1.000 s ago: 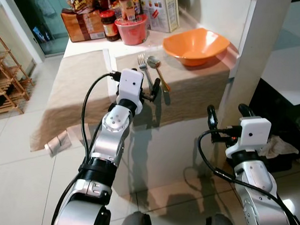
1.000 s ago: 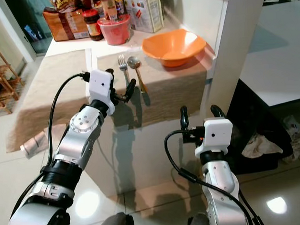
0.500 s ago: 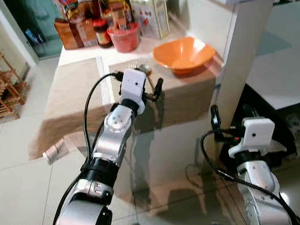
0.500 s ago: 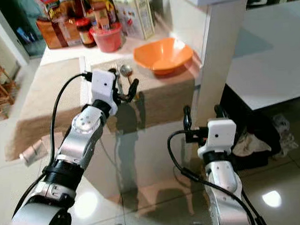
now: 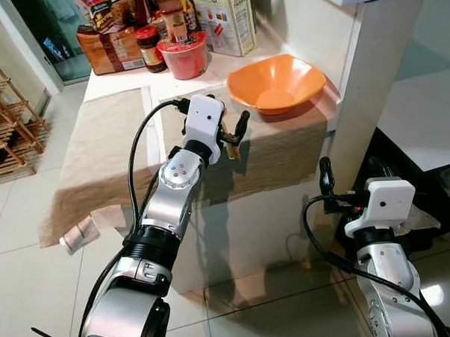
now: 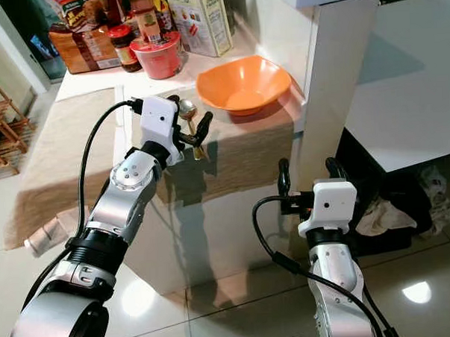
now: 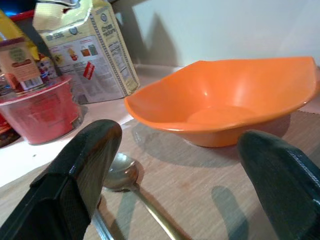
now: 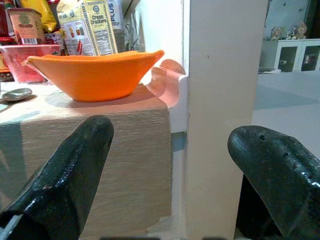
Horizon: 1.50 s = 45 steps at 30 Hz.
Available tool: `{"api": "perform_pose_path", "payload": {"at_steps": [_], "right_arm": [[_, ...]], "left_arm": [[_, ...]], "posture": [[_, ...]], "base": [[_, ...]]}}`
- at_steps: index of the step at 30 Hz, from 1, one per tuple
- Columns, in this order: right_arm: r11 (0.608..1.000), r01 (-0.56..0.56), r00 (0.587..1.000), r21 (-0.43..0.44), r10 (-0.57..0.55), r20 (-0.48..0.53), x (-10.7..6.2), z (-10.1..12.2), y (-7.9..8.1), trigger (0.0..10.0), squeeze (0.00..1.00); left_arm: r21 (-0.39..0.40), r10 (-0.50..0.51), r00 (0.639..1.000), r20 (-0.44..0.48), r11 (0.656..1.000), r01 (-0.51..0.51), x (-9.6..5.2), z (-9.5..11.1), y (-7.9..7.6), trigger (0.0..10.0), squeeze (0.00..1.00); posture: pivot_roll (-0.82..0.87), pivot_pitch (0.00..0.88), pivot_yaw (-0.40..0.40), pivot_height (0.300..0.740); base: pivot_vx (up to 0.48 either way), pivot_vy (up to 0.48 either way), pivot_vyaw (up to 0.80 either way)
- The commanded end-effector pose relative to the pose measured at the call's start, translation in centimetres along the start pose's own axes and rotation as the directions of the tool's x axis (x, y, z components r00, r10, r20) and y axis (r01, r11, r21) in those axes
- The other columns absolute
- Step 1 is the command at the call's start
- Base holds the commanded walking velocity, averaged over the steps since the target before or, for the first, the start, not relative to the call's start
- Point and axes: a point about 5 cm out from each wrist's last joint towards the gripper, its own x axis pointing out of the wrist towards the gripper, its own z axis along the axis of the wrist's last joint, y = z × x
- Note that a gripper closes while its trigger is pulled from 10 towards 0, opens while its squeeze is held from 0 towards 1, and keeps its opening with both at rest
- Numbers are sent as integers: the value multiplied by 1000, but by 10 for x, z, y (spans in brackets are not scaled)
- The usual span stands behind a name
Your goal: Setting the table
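Observation:
An orange bowl (image 5: 276, 83) sits on a beige placemat (image 5: 283, 140) at the table's right end. Just left of it lie a spoon (image 7: 121, 173) and a fork (image 7: 101, 227), side by side on the mat. My left gripper (image 5: 235, 134) hovers low over their handles, open, with the spoon's bowl (image 6: 185, 105) showing beyond it; nothing is held. My right gripper (image 5: 350, 174) hangs open at about table height, in front of the table's right end and beside the white pillar (image 5: 370, 72). The orange bowl (image 8: 92, 75) is seen from that wrist at rim level.
A red tub (image 5: 183, 57), a jar (image 5: 149, 48), a bread bag (image 5: 106, 54) and cartons (image 5: 232, 19) crowd the table's far edge. A second beige mat (image 5: 97, 152) hangs over the left side. A wooden rack (image 5: 6, 118) stands far left; a dark bin with cloth (image 5: 428, 212) sits at right.
The camera has shifted. My left gripper has reached forward from the handle ends to over the spoon and fork, closer to the bowl. The right arm stays low.

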Motion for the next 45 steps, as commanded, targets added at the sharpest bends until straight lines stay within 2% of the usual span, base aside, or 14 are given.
{"api": "perform_pose_path", "payload": {"at_steps": [1, 5, 10, 17, 22, 28, 30, 31, 34, 35, 36, 38, 42, 45], "right_arm": [[1000, -7, 1000, 9, 7, 11, -2, 1, 3, 10000, 0], [999, -4, 1000, 46, 4, 0, -3, -1, 4, 10000, 0], [1000, 3, 1000, 23, -3, 4, -1, -2, 5, 10000, 0], [1000, -3, 1000, 13, 3, -2, -2, -4, 7, 10000, 0], [1000, -1, 1000, 10, 1, -3, -1, -4, 6, 10000, 0], [1000, 4, 1000, 5, -4, 2, -2, -3, 5, 10000, 0], [1000, 3, 1000, 5, -3, 3, -2, -3, 6, 10000, 0], [1000, 3, 1000, 5, -3, 3, -2, -3, 6, 10000, 0], [1000, 4, 1000, 6, -4, 4, -2, -3, 6, 10000, 0], [1000, 4, 1000, 6, -4, 4, -2, -3, 6, 10000, 0], [1000, 4, 1000, 7, -4, 5, -3, -3, 7, 10000, 0], [1000, 5, 1000, 9, -6, 5, -3, -3, 8, 10000, 0], [1000, 7, 1000, 10, -7, 2, -5, -3, 9, 10000, 0], [1000, 13, 1000, 10, -12, -5, -9, -4, 8, 10000, 0]], "left_arm": [[18, -10, 1000, -7, 1000, 11, 1, -1, 4, 10000, 0], [29, -28, 1000, 9, 999, 28, 1, 2, 2, 10000, 0], [34, -23, 1000, 19, 999, 22, 1, 5, 4, 10000, 0], [28, 39, 999, 37, 999, -40, 6, 13, 12, 10000, 0], [16, 43, 998, 35, 999, -44, 10, 19, 13, 10000, 0], [-46, 55, 998, -25, 997, -56, 25, 34, 18, 10000, 0], [-130, 21, 996, -84, 991, -32, 34, 43, 20, 10000, 0], [-130, 21, 996, -84, 991, -32, 34, 43, 20, 10000, 0], [-227, -21, 990, -138, 974, -11, 40, 47, 19, 10000, 0], [-227, -21, 990, -138, 974, -11, 40, 47, 19, 10000, 0], [-258, -32, 986, -162, 966, -11, 42, 47, 18, 10000, 0], [-354, -90, 953, -289, 935, -19, 44, 36, 11, 10000, 0], [-365, -104, 934, -342, 930, -30, 44, 30, 9, 10000, 0], [-345, -73, 927, -368, 936, -63, 45, 28, 12, 10000, 0]], "posture": [[-52, 0, 156, 740], [-46, 0, 157, 740], [-43, 0, 160, 735], [-43, 0, 161, 735], [-47, 0, 165, 735], [-49, 0, 169, 735], [-48, 0, 173, 735], [-48, 0, 173, 735], [-47, 0, 177, 735], [-47, 0, 177, 735], [-48, 0, 181, 735], [-52, 0, 188, 735], [-57, 0, 194, 735], [-63, 0, 199, 735]], "base": [[304, 371, 0], [341, 270, -234], [419, 0, -393], [0, 0, 0], [0, 0, 0], [0, 0, 0], [0, 0, 0], [0, 0, 0], [0, 0, 0], [0, 0, 0], [0, 0, 0], [0, 0, 0], [0, 0, 0], [0, 0, 0]]}}
